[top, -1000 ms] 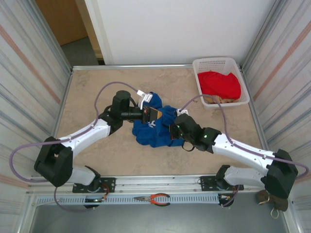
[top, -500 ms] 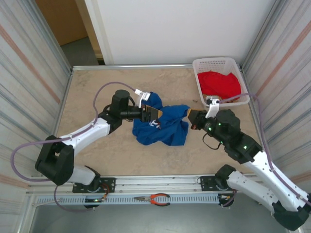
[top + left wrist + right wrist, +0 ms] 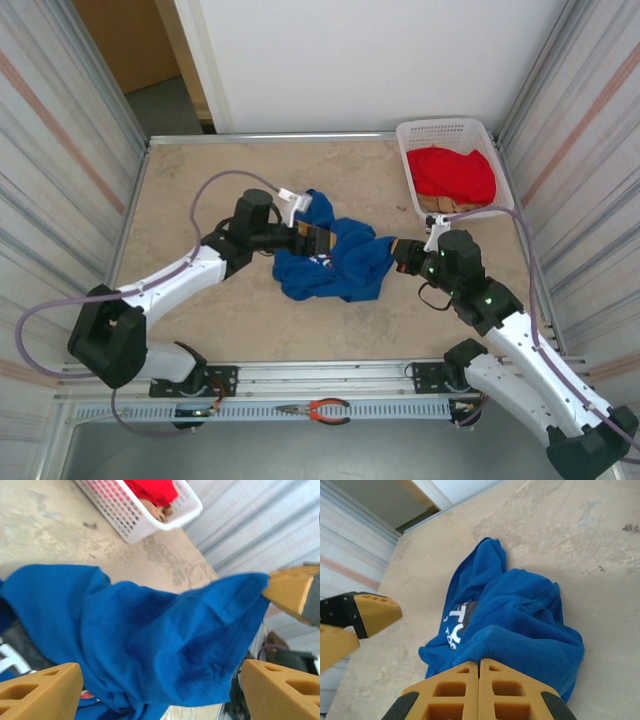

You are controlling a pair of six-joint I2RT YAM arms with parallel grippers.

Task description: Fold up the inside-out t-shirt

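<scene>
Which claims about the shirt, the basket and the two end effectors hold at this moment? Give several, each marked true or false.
1. The left end effector is open, its fingers spread on either side of the blue t-shirt. True.
2. The right end effector is open and clear of the shirt. False: it is shut, pinching the shirt's edge.
3. The white basket holds a red garment. True.
4. The shirt lies flat and neatly folded. False: it is bunched in a crumpled heap.
5. Red-handled pliers lie on the rail between the arm bases. True.
</scene>
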